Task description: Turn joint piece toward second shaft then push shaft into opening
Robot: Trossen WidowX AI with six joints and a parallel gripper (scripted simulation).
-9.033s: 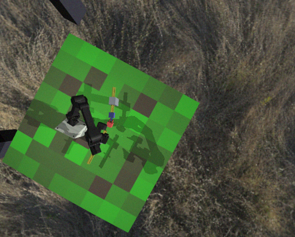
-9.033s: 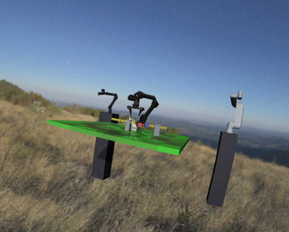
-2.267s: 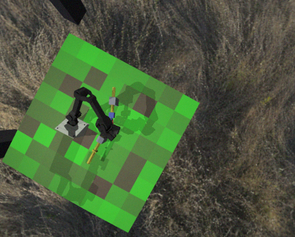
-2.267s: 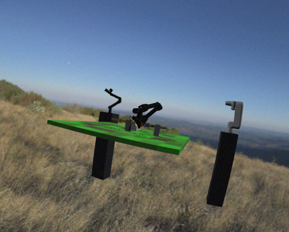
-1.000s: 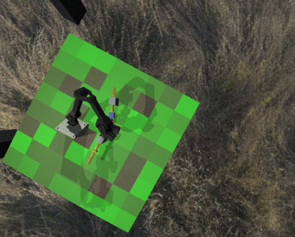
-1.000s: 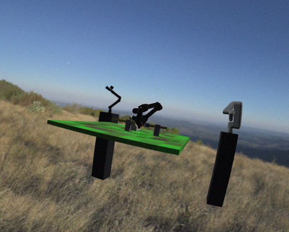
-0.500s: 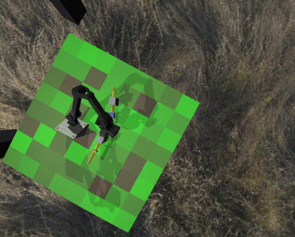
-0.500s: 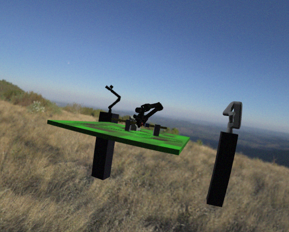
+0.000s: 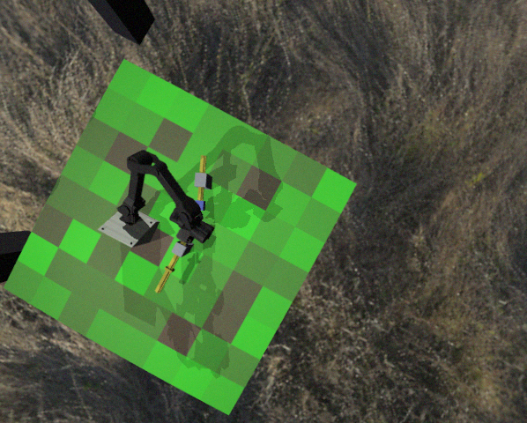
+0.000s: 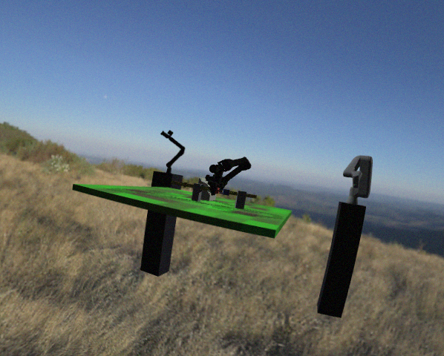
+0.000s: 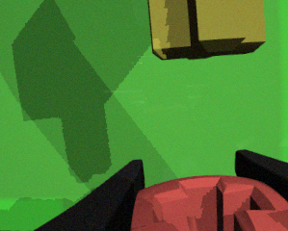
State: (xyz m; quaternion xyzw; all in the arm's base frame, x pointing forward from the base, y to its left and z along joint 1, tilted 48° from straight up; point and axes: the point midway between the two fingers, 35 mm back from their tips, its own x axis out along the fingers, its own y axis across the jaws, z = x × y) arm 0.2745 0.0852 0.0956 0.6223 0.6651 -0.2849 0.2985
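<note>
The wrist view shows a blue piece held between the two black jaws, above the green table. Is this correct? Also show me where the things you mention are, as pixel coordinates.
Not quite: the colour is wrong. The wrist view shows a red piece (image 10: 217, 190) (image 11: 196, 207) between the jaws, not a blue one. It is indeed held between the two black jaws, above the green table (image 9: 300, 246) (image 10: 214, 222) (image 11: 206, 120).

Red joint piece (image 10: 217, 190) (image 11: 182, 204) gripped; yellow second shaft (image 9: 164, 278) (image 10: 185, 185) (image 11: 225, 21) near, apart from it.

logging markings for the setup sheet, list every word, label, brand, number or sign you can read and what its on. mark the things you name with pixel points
None can be read. The arm (image 9: 170, 184) (image 10: 235, 172), both grey blocks (image 9: 201, 180) (image 9: 180, 248) and the red piece (image 11: 182, 202) show no lettering; any small print would be too blurred to read.
</note>
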